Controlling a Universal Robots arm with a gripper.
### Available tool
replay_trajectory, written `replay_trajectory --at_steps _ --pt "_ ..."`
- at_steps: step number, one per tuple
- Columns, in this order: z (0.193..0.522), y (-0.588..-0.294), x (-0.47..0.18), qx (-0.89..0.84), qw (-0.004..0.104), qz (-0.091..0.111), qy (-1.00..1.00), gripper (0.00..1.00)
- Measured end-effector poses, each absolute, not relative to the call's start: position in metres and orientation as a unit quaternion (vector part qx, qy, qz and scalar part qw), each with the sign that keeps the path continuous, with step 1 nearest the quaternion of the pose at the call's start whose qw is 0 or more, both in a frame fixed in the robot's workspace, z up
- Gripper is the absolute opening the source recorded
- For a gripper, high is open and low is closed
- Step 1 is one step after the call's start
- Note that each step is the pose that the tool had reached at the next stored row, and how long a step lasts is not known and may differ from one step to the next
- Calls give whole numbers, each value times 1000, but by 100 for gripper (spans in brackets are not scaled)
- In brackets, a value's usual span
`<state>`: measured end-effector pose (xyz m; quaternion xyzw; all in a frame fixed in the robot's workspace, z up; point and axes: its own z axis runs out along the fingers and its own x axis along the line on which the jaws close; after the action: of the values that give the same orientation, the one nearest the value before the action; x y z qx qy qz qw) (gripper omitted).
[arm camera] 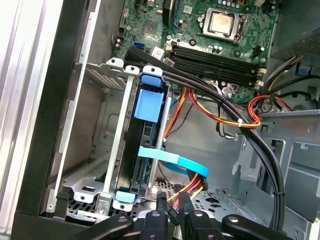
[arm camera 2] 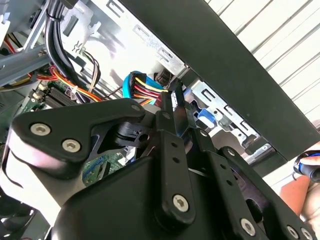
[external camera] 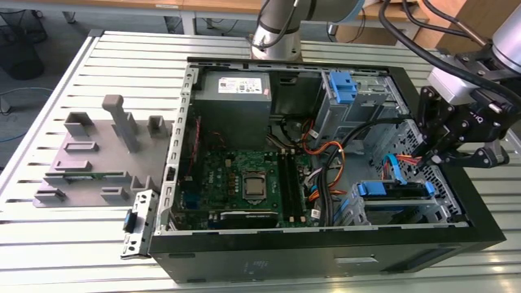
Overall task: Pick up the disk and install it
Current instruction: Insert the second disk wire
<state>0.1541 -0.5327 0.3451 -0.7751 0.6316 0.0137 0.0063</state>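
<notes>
The disk (external camera: 393, 190) sits in the lower drive cage of the open computer case (external camera: 326, 250), at the exterior view's right, with its blue carrier frame facing up. The first wrist view shows the disk (arm camera: 148, 104) standing edge-on between the cage's metal rails. My gripper (external camera: 431, 160) hangs just above the case's right wall, beside that cage. Its fingers (arm camera: 161, 199) are close together and appear shut on a black cable plug (arm camera 2: 161, 79) that carries red, yellow and orange wires and lies next to a blue flat cable (arm camera: 175, 161).
A grey power supply box (external camera: 236, 91) and the motherboard (external camera: 248, 183) lie inside the case. Another blue latch (external camera: 343, 85) tops the upper bay. Thick black cables (arm camera: 260, 150) cross the interior. A grey fixture plate (external camera: 97, 152) lies at the exterior view's left. A person's hand (arm camera 2: 300, 187) is outside the case.
</notes>
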Motion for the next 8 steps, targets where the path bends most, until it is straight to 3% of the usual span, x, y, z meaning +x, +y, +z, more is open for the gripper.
replay_trajectory --at_steps 8 --pt "344 -533 154 -800 6 14 600 24"
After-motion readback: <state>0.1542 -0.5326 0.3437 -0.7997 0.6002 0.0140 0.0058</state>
